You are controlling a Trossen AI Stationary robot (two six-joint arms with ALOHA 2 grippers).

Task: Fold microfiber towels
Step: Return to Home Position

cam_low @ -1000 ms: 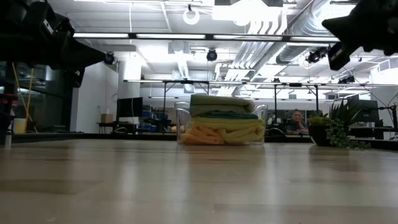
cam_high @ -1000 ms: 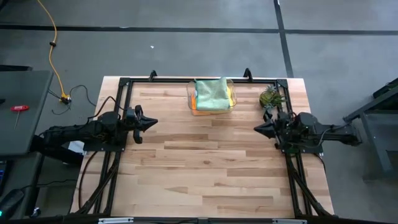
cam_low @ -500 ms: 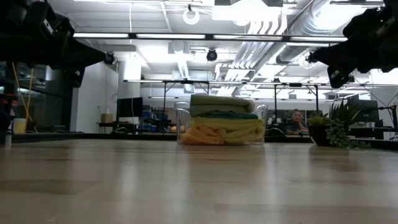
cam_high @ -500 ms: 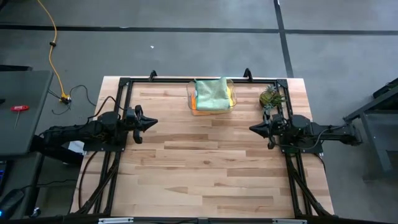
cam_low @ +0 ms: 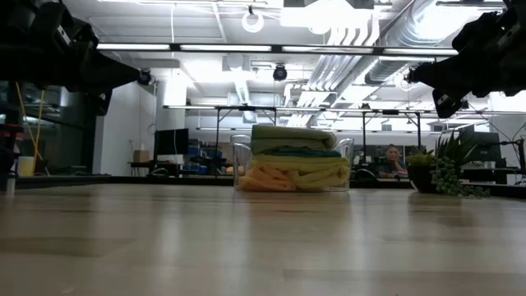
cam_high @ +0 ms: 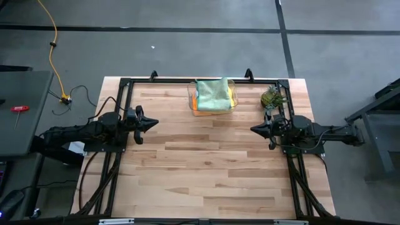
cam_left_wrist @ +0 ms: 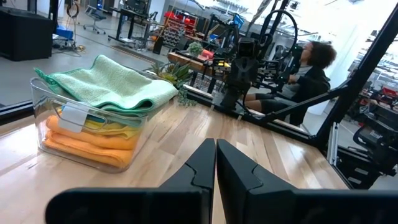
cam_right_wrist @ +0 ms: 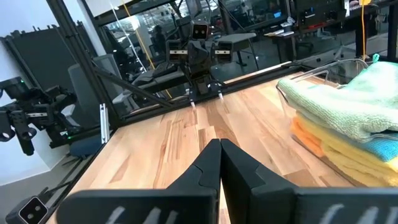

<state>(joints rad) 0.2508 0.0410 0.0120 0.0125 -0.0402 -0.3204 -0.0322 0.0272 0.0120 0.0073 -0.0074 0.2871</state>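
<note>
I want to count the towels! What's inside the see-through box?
The clear bin holds a folded stack: light green towel on top, edges of a teal-blue towel, yellow towel and orange towel beneath. The stack hides whether a second yellow one lies inside.

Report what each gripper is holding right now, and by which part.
Nothing is held. The left gripper and the right gripper are both shut and empty, well away from the folded towels stacked in the clear bin.
</note>
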